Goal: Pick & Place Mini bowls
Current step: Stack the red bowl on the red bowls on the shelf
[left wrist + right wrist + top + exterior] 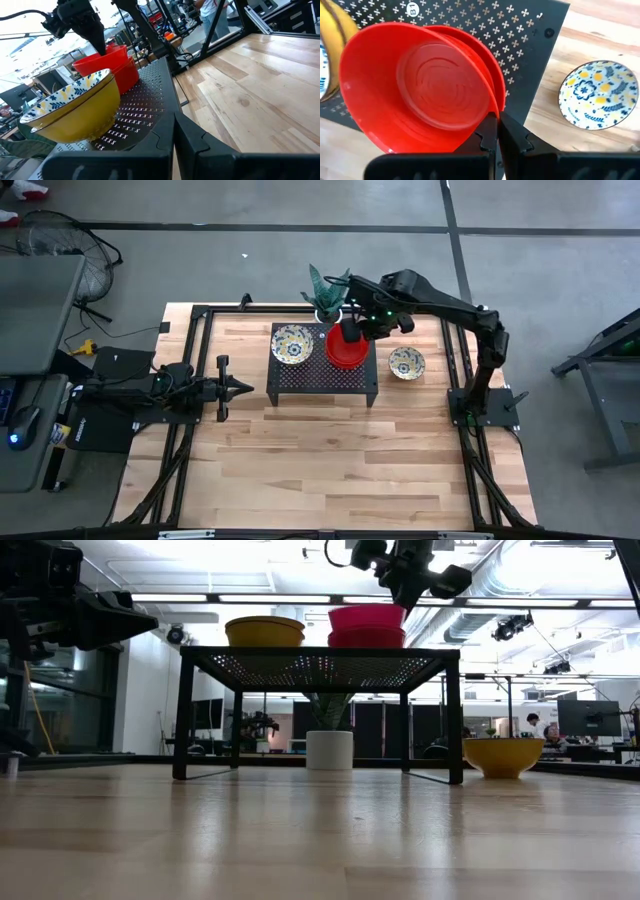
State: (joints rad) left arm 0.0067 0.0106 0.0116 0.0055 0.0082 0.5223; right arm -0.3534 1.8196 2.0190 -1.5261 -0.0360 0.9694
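A black perforated stand [320, 378] stands mid-table. On it sit a stack of two yellow floral bowls [292, 344] and a stack of red bowls [346, 352], also seen in the low view [367, 637]. My right gripper [350, 332] hangs over the stack's far side, shut on the top red bowl [435, 85]. That bowl lies tilted in the red one beneath it. Another floral bowl [406, 363] rests on the table right of the stand. My left gripper [240, 388] waits shut, left of the stand, touching nothing. My right gripper [497, 120] pinches the top red bowl by its rim [491, 95], one finger inside the bowl and one outside. The fingers [403, 595] come from above, pointing down. The bowl sits tilted, its underside still nested in the red bowl below [122, 75].
A white plant pot [328, 308] with green leaves stands just behind the stand, close to my right arm. The black frame rails [455, 370] run along the table's left, right and far sides. Bare wood [330, 460] stretches across the near half.
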